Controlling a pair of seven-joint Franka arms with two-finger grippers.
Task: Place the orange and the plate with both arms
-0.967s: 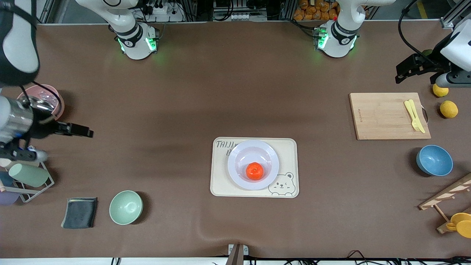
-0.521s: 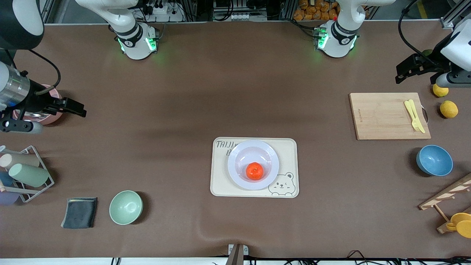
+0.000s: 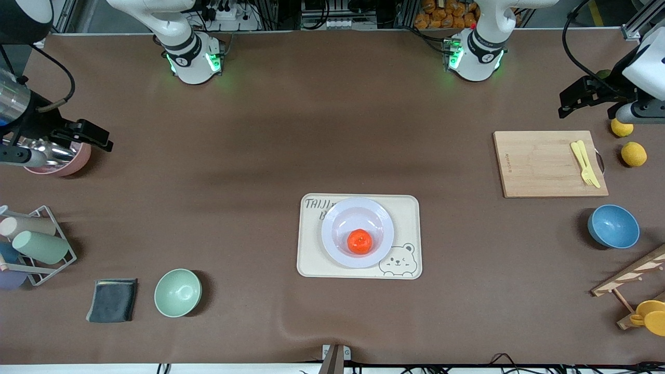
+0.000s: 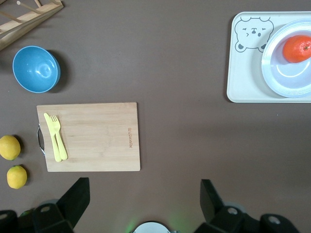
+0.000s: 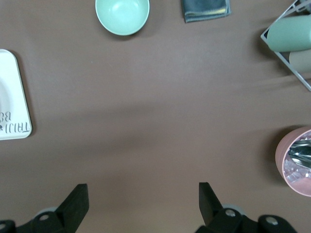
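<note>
The orange (image 3: pixel 359 241) lies in the sunken centre of the lavender-white plate (image 3: pixel 332 228). The plate rests on a cream bear tray (image 3: pixel 311 262) at the table's middle. Orange (image 4: pixel 297 48), plate (image 4: pixel 286 80) and tray (image 4: pixel 243 77) also show in the left wrist view. My left gripper (image 3: pixel 566 104) is open and empty, up over the table at the left arm's end, beside the cutting board's corner. My right gripper (image 3: pixel 104 139) is open and empty, up beside the pink bowl at the right arm's end. Both grippers are well apart from the plate.
A wooden cutting board (image 3: pixel 540 163) carries a yellow fork and knife (image 3: pixel 584 163). Two lemons (image 3: pixel 634 154), a blue bowl (image 3: pixel 613 226) and a wooden rack (image 3: pixel 631 280) are near it. A pink bowl (image 3: pixel 65 158), cup rack (image 3: pixel 31 244), grey cloth (image 3: pixel 112 300) and mint bowl (image 3: pixel 177 292) sit at the right arm's end.
My right gripper has moved from beside the cup rack toward the robots' bases, to beside the pink bowl. The left arm, orange and plate have not moved.
</note>
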